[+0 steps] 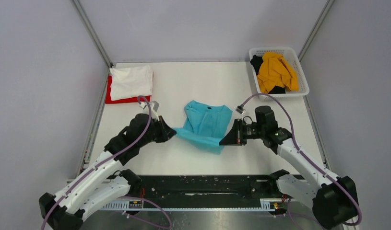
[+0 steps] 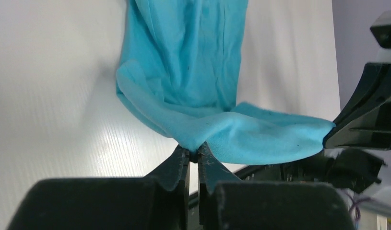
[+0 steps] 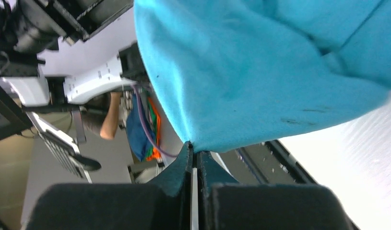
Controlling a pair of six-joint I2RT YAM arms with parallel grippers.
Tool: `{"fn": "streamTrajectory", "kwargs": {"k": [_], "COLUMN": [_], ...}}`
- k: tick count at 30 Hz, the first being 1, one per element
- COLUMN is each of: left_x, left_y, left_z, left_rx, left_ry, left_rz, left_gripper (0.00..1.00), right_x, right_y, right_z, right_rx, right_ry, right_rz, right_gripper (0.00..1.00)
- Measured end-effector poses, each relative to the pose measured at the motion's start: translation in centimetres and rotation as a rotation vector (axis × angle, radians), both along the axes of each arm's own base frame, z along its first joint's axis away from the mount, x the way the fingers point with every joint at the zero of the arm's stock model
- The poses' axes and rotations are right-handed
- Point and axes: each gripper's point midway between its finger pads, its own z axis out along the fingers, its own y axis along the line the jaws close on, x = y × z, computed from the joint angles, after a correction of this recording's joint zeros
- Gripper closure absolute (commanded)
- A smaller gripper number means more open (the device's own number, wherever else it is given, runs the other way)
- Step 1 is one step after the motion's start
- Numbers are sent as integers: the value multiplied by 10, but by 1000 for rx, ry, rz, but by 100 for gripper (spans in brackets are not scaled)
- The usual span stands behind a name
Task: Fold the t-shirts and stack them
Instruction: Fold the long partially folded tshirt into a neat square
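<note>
Our left tool [image 2: 194, 153] is pinched shut on one end of the teal t-shirt's [image 1: 206, 123] near edge, our right tool [image 3: 194, 150] clamped on the other. We hold that edge raised; the rest lies mid-tabletop [image 1: 183, 81].

No words, labels, brands, numbers or signs could be read in any view. The blue t-shirt [image 1: 205, 125] showed no legible print, and small dark marks on the white arm casing [image 3: 90, 82] were too blurred to make out.
</note>
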Motion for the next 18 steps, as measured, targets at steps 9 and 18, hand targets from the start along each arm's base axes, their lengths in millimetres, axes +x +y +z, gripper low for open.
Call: {"fn": "streamTrajectory", "kwargs": {"k": [9, 18], "left_x": [77, 147], "left_y": [2, -17], "left_z": [22, 4], "left_rx": [53, 95], "left_ry": [-33, 29], "left_rz": [130, 117], "left_gripper": [100, 100], "right_x": [72, 133], "right_y": [-12, -37], "right_z": [2, -27], "right_rx": [40, 52], "right_ry": [5, 99], "right_rz": [-151, -284], "right_gripper": [100, 100]}}
